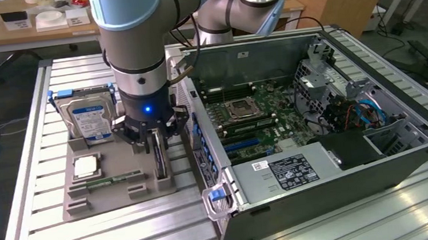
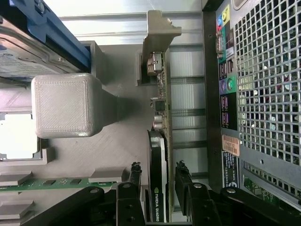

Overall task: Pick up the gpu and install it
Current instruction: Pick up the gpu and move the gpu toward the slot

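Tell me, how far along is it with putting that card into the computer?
Done: nothing fitted yet; the card stands on edge in its gray holder, beside the open computer. In hand: the pincer sits over the card, a finger on each side, open, not clamped. Left: grabbing it, lifting it out and fitting it inside the computer.

In the exterior view we see the gripper [image 1: 156, 140] covering the upper part of the gpu [image 1: 160, 161], while in the wrist view the gpu's end between the fingers [image 2: 128, 197] and the hard drive [image 2: 23, 56] near it are cut off, and the stickers on the case [image 2: 268, 94] beside the gpu are too small to read.
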You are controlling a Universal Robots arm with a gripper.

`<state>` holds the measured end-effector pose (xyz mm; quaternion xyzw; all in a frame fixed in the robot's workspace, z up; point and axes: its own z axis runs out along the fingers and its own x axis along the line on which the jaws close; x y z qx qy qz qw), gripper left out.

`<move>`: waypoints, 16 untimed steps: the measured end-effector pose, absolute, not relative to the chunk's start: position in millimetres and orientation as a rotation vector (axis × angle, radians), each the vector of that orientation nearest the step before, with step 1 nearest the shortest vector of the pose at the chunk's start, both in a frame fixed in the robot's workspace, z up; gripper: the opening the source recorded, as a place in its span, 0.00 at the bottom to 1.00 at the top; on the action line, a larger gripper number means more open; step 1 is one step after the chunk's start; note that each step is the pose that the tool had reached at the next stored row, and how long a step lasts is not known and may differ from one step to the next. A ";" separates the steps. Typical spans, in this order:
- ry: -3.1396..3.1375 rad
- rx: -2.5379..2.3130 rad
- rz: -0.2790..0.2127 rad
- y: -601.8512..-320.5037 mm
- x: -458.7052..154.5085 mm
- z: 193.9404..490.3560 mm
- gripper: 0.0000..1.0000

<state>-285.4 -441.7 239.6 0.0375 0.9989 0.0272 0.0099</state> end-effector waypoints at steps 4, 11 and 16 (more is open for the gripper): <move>3.118 0.117 0.085 -441.6 -284.5 238.9 0.43; 3.118 0.117 0.085 -441.6 -284.3 234.8 0.43; 3.118 0.117 0.085 -441.6 -284.3 233.9 0.43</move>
